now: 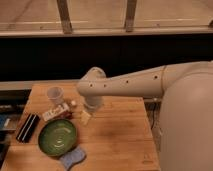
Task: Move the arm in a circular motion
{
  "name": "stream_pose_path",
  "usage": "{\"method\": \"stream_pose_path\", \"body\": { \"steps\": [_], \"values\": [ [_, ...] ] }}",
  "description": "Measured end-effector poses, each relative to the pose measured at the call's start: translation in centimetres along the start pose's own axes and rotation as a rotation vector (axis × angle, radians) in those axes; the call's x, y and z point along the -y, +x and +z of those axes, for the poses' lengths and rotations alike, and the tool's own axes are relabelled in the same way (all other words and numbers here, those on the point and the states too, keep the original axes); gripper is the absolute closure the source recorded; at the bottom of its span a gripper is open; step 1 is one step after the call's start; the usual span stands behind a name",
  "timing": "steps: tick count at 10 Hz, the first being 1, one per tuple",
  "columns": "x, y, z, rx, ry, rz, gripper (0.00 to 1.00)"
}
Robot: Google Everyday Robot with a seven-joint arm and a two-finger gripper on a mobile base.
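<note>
The arm (pixel 130 85) is a thick cream-white tube reaching from the right across the wooden table (pixel 115 140). Its rounded elbow joint (pixel 91 85) hangs over the middle of the table, and a short link drops down from it. The gripper (pixel 86 117) is the small pale tip at the bottom, well above the wood, right of a white packet (pixel 55 112) and above the green plate (pixel 57 137).
A clear plastic cup (pixel 55 95) stands at the table's back left. A black flat object (pixel 27 127) lies at the left edge and a blue sponge (pixel 72 157) near the front. A dark wall and a window rail run behind the table.
</note>
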Motion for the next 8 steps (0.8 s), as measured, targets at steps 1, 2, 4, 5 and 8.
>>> {"method": "stream_pose_path", "body": {
  "steps": [1, 2, 4, 5, 8],
  "values": [
    [1.0, 3.1, -0.2, -0.006, 0.001, 0.038, 0.2],
    [2.3, 5.3, -0.3, -0.01, 0.01, 0.077, 0.2],
    [5.7, 9.0, -0.7, -0.019, 0.035, 0.173, 0.2],
    [8.9, 11.1, -1.0, -0.024, 0.057, 0.251, 0.2],
    [16.6, 13.0, -1.8, -0.04, 0.121, 0.381, 0.2]
  ]
}}
